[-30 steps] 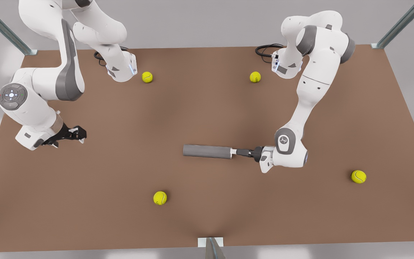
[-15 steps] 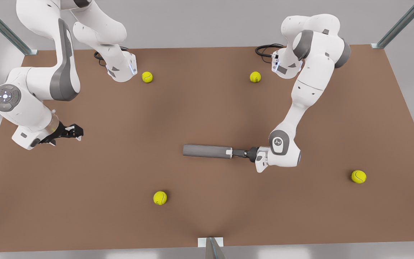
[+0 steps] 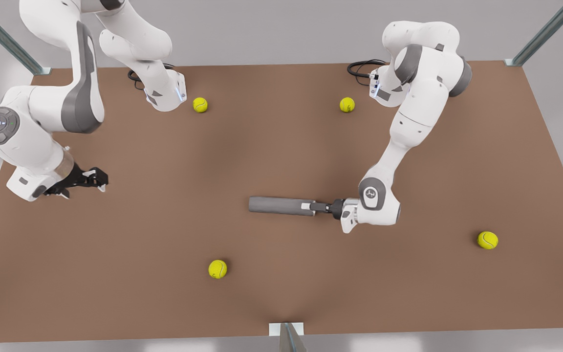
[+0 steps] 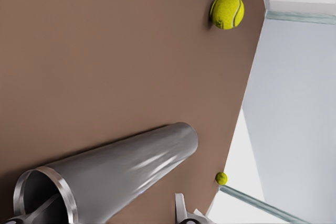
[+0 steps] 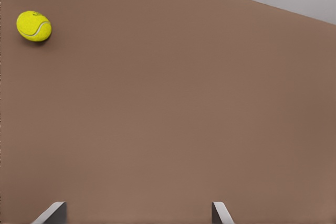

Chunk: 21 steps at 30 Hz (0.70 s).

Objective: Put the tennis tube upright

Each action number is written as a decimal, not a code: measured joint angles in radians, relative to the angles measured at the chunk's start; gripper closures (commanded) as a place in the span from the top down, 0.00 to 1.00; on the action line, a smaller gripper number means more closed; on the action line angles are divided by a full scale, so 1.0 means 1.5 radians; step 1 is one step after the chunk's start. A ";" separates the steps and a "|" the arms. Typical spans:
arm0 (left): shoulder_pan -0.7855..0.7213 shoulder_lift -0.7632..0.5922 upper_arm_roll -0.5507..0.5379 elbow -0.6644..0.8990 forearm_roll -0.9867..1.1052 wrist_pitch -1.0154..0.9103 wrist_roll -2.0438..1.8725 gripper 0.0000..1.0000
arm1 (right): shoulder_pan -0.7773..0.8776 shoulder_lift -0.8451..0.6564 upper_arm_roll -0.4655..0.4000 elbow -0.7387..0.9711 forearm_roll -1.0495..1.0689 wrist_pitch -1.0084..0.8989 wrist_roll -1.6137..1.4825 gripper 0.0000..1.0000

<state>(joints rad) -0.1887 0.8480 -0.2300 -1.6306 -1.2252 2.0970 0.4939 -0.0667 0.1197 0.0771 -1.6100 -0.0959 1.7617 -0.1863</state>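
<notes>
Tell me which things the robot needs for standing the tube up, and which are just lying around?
For the job:
- tennis tube, lying flat on the table
- left gripper, open at the tube's rim end

Just lying about:
- five tennis balls
- right gripper, open, waiting at the front view's left

Brown bench with a tube and five balls

The flat brown bench (image 3: 281,146) carries a grey tube (image 3: 276,206) lying on its side near the middle. Five yellow tennis balls lie well apart around it: one at the back left (image 3: 200,104), one at the back right (image 3: 347,104), one near the front edge (image 3: 217,269), one far out on the front view's right (image 3: 487,240), and one at its far left, hidden behind the arm. The two arm bases (image 3: 164,95) also stand at the bench's back edge.
</notes>
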 measured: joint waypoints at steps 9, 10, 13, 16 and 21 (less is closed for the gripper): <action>-0.001 0.004 -0.001 0.002 -0.008 0.000 0.000 0.96 | 0.000 0.067 0.016 0.166 -0.045 -0.127 -0.042 1.00; -0.003 0.004 -0.001 0.002 -0.011 0.000 0.000 0.94 | -0.008 0.068 0.015 0.167 -0.038 -0.127 -0.041 1.00; -0.004 0.004 -0.001 0.002 -0.016 0.000 0.000 0.77 | -0.007 0.069 0.015 0.167 -0.037 -0.127 -0.040 1.00; -0.003 0.004 -0.001 0.002 -0.018 0.000 0.000 0.50 | -0.008 0.070 0.015 0.167 -0.036 -0.127 -0.040 1.00; 0.002 0.008 -0.002 0.006 -0.021 -0.005 0.005 0.36 | -0.008 0.068 0.016 0.169 -0.037 -0.125 -0.043 1.00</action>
<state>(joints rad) -0.1857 0.8607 -0.2331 -1.6215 -1.2567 2.0896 0.5016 -0.0783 0.2210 0.1012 -1.3561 -0.1519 1.5737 -0.2500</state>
